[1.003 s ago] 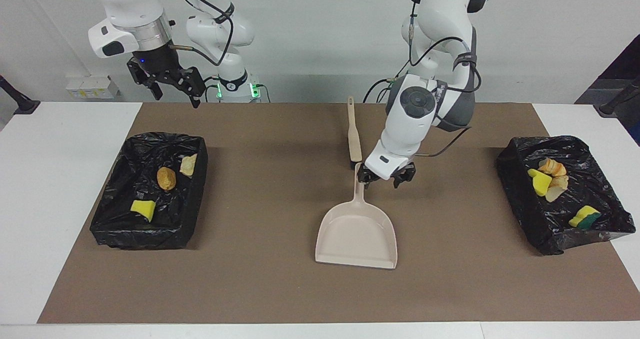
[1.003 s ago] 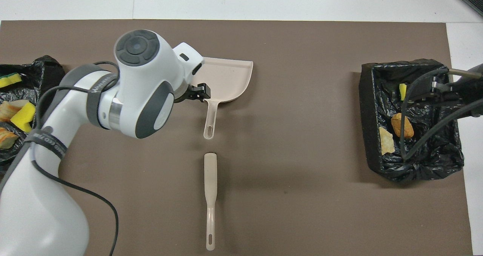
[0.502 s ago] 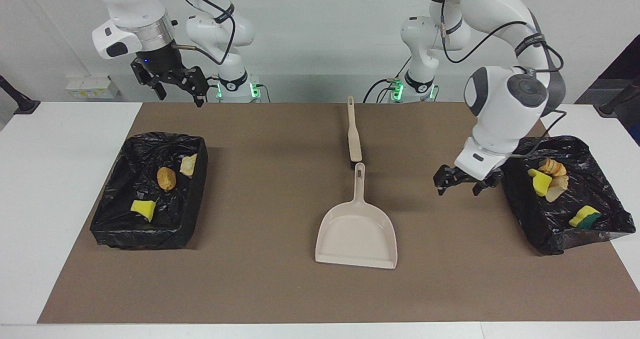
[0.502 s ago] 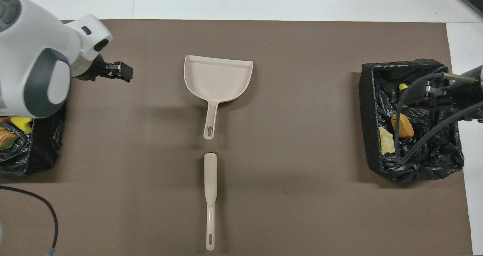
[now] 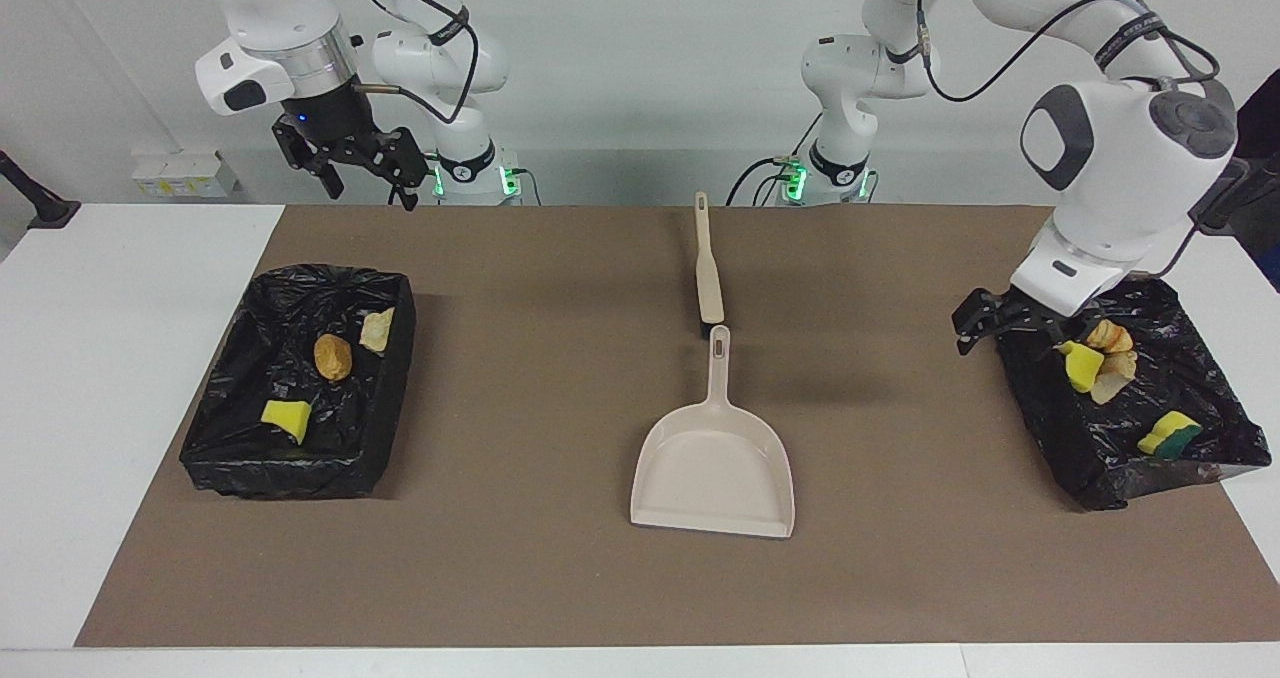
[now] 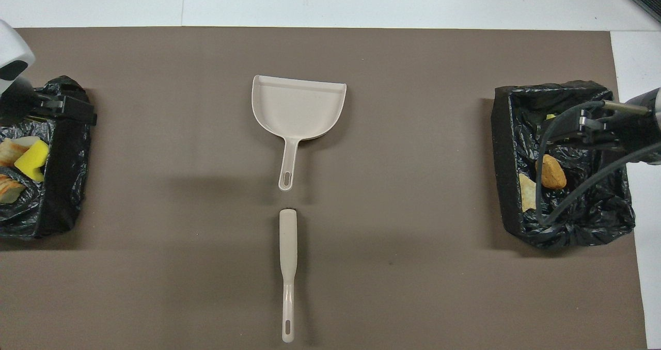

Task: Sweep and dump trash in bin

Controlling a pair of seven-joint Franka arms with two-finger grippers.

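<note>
All the trash lies in two black-lined bins. The bin at the right arm's end (image 5: 330, 276) (image 6: 508, 159) holds a yellow sponge bit (image 5: 285, 416), a bread lump (image 5: 332, 356) (image 6: 551, 172) and a tan scrap (image 5: 377, 330) (image 6: 528, 192). The bin at the left arm's end (image 5: 1040, 428) (image 6: 67, 185) holds a yellow sponge (image 5: 1080, 366) (image 6: 32, 159), bread lumps (image 5: 1108, 336) and the green-topped sponge (image 5: 1170, 433). My left gripper (image 5: 1010, 326) (image 6: 77, 110) hangs open and empty over that bin's inner rim. My right gripper (image 5: 365, 173) (image 6: 586, 125) waits, raised, open and empty.
The beige dustpan (image 5: 712, 458) (image 6: 298, 105) lies flat mid-mat with its handle toward the robots. The beige brush (image 5: 707, 268) (image 6: 288, 257) lies in line with it, nearer to the robots. A brown mat (image 5: 520, 558) covers the white table.
My left gripper has swung from the dustpan's handle across the mat to the bin at the left arm's end. The dustpan stayed put. My right gripper has barely moved.
</note>
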